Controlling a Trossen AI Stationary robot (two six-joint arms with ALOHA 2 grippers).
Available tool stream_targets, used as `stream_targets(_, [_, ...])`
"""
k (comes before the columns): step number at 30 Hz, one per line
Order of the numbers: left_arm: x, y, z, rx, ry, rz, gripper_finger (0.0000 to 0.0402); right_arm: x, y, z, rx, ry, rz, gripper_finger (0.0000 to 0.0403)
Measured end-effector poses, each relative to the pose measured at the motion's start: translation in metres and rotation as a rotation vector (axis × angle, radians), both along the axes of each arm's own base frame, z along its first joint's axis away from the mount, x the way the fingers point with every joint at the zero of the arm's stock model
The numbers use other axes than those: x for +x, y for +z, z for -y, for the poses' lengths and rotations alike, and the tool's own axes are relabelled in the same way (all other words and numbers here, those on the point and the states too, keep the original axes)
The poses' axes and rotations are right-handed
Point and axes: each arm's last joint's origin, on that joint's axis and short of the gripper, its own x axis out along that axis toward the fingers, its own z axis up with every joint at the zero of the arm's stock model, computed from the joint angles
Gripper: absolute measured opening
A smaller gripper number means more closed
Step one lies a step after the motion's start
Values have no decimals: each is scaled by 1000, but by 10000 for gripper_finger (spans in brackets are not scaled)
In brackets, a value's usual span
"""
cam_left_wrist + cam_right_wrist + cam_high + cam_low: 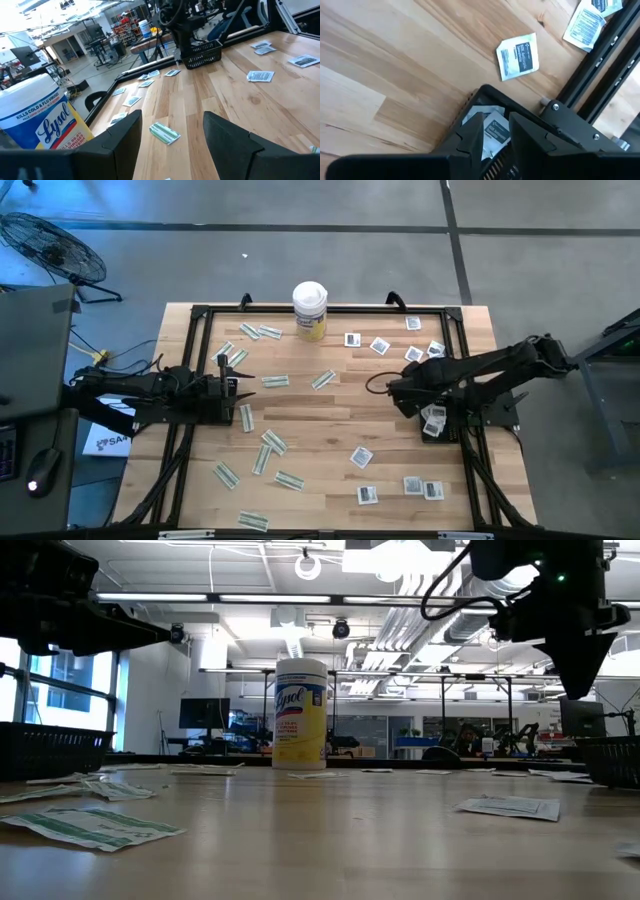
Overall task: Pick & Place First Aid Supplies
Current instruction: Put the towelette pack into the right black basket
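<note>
Both jaws hover above the packet-strewn wooden table.

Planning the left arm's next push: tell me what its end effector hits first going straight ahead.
Probably the green-white strip lying ahead between the open left end effector's fingers; farther along stands the black basket. Depth is unclear.

My work surface is a pale wooden table with a black frame. A yellow-labelled canister stands at its far edge. Green-white strips lie scattered to the canister's left and nearer me; white square packets lie to its right.
</note>
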Motion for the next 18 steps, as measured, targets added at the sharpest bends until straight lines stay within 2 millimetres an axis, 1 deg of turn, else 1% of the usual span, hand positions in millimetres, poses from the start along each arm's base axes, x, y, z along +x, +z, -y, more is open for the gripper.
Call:
stream_targets(4, [0,0,0,0,0,0,206,4,-1,5,6,12,31,94])
stream_targets(8, [0,0,0,0,0,0,206,8,-2,18,-12,-13,50,112])
stream_targets(13, [0,0,0,0,0,0,206,16,-10,43,-47,-146,67,128])
stream_targets(18, [0,0,0,0,0,0,206,21,-28,75,13,-235,-27,128])
